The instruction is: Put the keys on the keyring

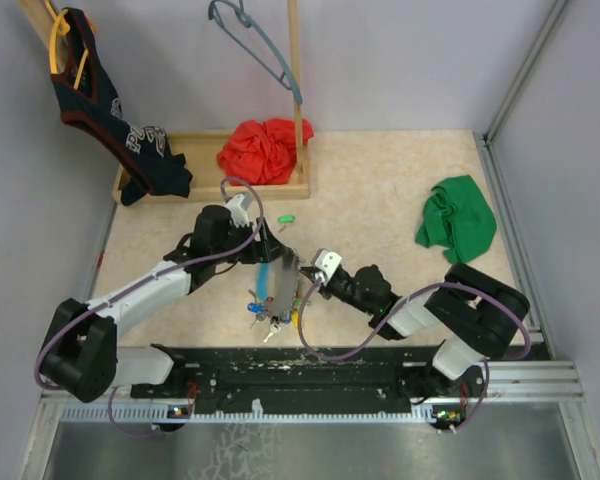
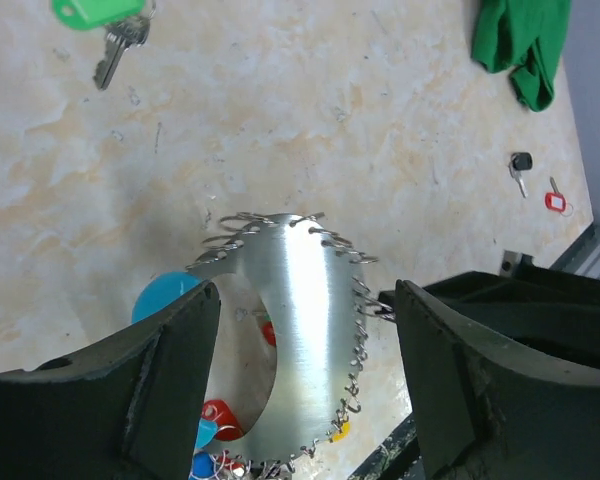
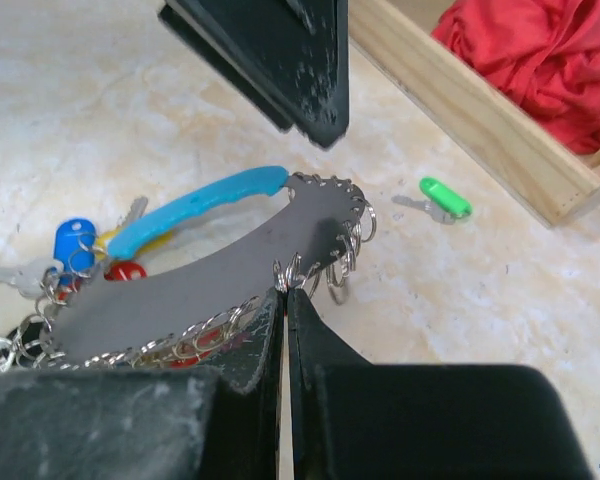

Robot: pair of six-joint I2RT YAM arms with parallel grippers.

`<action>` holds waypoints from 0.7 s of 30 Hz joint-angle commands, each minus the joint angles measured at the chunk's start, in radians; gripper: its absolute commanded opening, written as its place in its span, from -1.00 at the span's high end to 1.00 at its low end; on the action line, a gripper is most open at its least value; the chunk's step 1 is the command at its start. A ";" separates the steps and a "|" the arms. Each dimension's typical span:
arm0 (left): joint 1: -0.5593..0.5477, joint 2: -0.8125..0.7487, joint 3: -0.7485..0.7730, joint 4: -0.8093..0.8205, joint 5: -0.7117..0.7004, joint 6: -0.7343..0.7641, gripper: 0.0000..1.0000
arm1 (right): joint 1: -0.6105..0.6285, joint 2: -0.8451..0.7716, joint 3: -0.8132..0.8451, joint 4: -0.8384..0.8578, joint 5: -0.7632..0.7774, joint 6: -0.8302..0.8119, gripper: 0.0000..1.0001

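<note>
Right gripper [image 3: 285, 296] is closed tight, pinching the rim of the keyring [image 3: 210, 275] among its small wire loops. Left gripper [image 2: 305, 298] is spread wide, its fingers [image 2: 175, 380] straddling the keyring with a gap on both sides, touching nothing and holding nothing. The keyring sits at table centre between the two grippers, raised on edge, with its light-blue section [image 3: 195, 208] on the left arm's side. A bunch of keys [image 1: 267, 316] hangs low off it with blue, red and yellow tags, toward the near rail [image 1: 520, 378]. A loose green-tagged key [image 1: 286, 218] lies flat just beyond the left gripper, near the wooden tray [image 1: 306, 186], so room is tight there. The tray holds a red cloth [image 1: 264, 150]. A black-headed key [image 2: 521, 163] and a red-tagged key [image 2: 555, 200] lie apart on the table [image 1: 380, 190], close to the right-hand frame edge. The bare tabletop is widest between the keyring and the green cloth [image 1: 457, 222], and across the far right. The left of the table is narrower, against the wall. A hanger [image 1: 255, 45] hangs above the tray. The dark garment [image 1: 110, 110] has white lettering, too folded to read. The key tags are too small to make out any writing.
</note>
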 commanded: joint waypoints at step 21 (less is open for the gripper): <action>0.001 -0.035 -0.451 0.907 0.434 0.731 -0.28 | -0.108 -0.083 0.174 -0.361 -0.265 -0.088 1.00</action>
